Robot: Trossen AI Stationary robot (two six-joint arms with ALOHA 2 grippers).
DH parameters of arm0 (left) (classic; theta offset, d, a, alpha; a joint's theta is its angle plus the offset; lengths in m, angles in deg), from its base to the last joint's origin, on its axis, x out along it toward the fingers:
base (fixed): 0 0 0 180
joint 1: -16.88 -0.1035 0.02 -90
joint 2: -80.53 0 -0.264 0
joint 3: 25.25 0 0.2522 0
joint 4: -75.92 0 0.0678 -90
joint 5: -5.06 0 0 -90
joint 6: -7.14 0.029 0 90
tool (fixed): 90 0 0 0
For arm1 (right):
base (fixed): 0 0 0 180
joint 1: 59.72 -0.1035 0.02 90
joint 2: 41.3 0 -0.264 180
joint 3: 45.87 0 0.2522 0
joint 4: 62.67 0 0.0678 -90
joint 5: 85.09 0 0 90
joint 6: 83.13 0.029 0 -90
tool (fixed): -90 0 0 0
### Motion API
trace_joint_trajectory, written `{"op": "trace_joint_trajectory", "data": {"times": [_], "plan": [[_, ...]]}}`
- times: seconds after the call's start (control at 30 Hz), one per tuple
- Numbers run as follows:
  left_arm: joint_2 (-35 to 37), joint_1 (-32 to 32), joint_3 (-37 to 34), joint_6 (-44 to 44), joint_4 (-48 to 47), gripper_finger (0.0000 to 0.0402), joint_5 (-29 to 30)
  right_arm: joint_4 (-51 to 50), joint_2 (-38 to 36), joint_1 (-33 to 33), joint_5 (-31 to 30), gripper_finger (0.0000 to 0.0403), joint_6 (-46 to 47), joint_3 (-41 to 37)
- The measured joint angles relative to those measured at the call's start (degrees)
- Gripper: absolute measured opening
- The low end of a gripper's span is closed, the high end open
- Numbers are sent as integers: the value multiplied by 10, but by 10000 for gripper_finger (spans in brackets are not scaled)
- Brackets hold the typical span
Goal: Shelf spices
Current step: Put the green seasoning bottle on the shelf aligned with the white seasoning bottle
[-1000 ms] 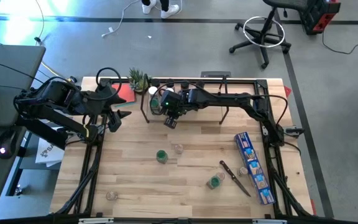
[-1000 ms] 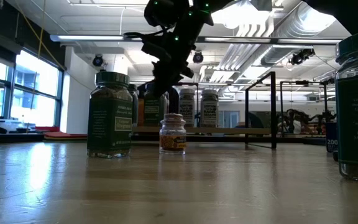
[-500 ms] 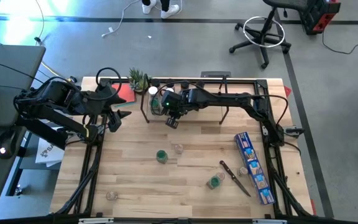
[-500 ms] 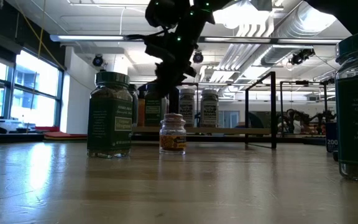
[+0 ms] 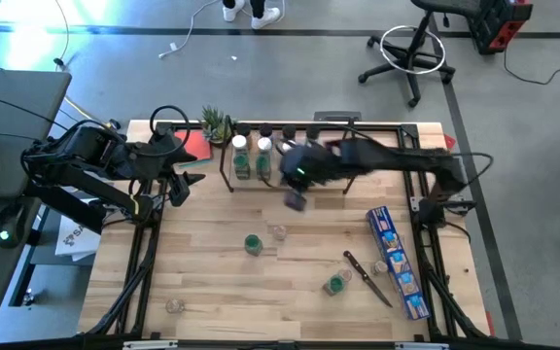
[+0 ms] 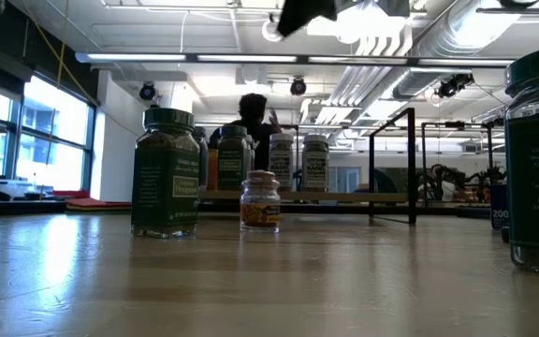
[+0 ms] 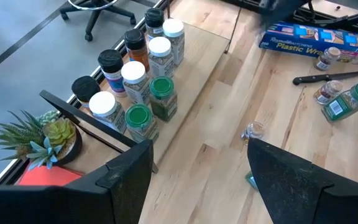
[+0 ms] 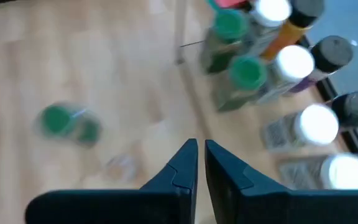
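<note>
I am looking down at the shelf, a low rack of thin black rods and light wood boards sitting at the upper centre of the high view, with the spices crowding its left end: small clear jars showing white, green and black round caps, two green-capped ones in the front row. More jars are standing loose on the table: a green-capped jar at centre, a clear-capped jar just beside it, another green-capped jar lower right near a knife, and a blue box at right. My right gripper is hanging just in front of the shelf, fingers pressed together and carrying nothing. My left gripper is waiting at the upper left, fingers spread wide and empty.
</note>
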Motion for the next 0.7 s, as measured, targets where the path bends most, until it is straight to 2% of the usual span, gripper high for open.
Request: {"op": "trace_joint_trajectory", "data": {"times": [0.17, 0.27, 0.43, 0.57, 0.7], "plan": [[0, 0, 0, 6, 2, 257, 29, -110, -17, -111, 132, 23, 31, 0], [0, 0, 0, 19, 4, 257, 39, -122, -9, -183, 177, 27, 21, -1], [0, 0, 0, 25, 4, 257, 45, -120, 20, -273, 187, 73, -3, -1], [0, 0, 0, 25, 4, 257, 42, -108, 41, -305, 166, 141, 19, -1], [0, 0, 0, 25, 7, 257, 32, -84, 62, -306, 143, 221, 30, -1]]}}
